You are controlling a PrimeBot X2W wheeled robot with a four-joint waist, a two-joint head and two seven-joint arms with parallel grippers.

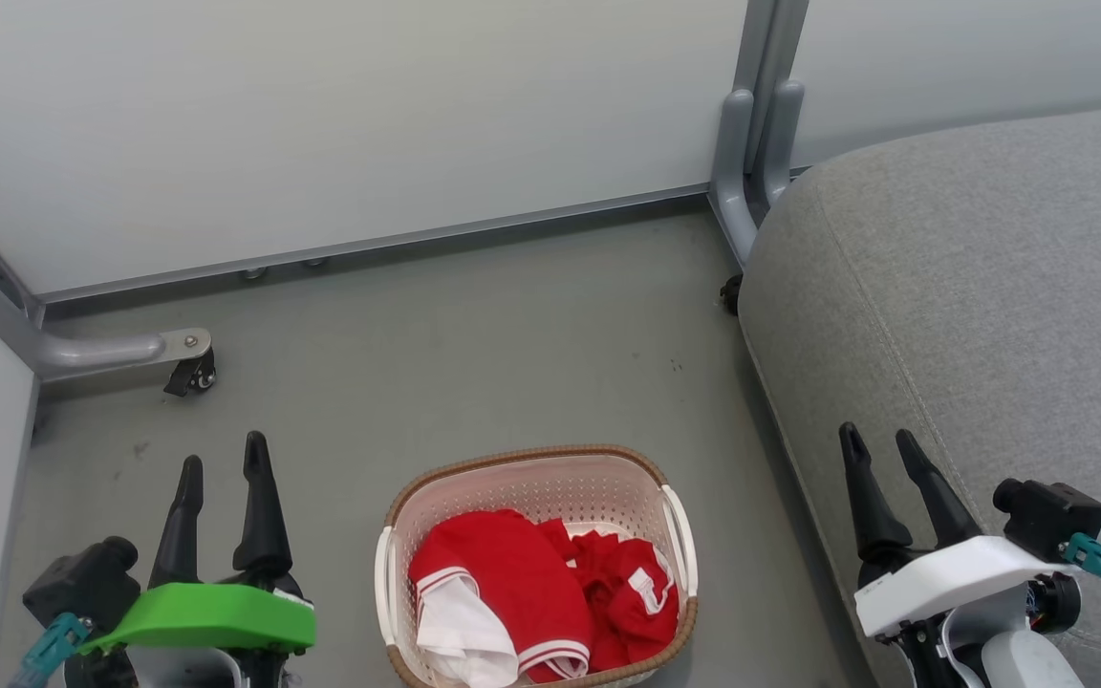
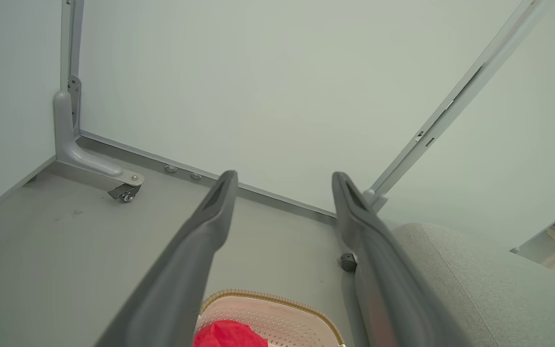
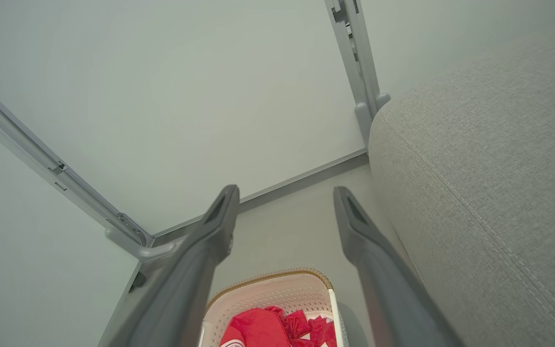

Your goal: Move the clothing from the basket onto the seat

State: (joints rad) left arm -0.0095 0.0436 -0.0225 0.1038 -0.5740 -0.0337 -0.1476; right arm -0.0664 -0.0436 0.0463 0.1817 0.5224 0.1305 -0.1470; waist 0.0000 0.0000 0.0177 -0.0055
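The cream perforated basket (image 1: 673, 535) with a brown rim stands on the grey floor at the bottom middle of the head view. Inside it lie the clothing: a red top (image 1: 503, 583) with white panels and striped trim, and crumpled red shorts (image 1: 632, 592) to its right. The big grey seat (image 1: 981, 315) fills the right side. My left gripper (image 1: 223, 454) hovers open left of the basket, holding nothing. My right gripper (image 1: 880, 440) stands open over the seat's front edge, also holding nothing. In the wrist views the basket (image 2: 282, 308) (image 3: 282, 289) sits low between the fingers.
Pale partition walls close off the back and left. A grey partition foot with a caster (image 1: 189, 371) juts out at the left, and another foot (image 1: 746, 172) stands beside the seat's far corner. Open grey floor (image 1: 474, 354) lies beyond the basket.
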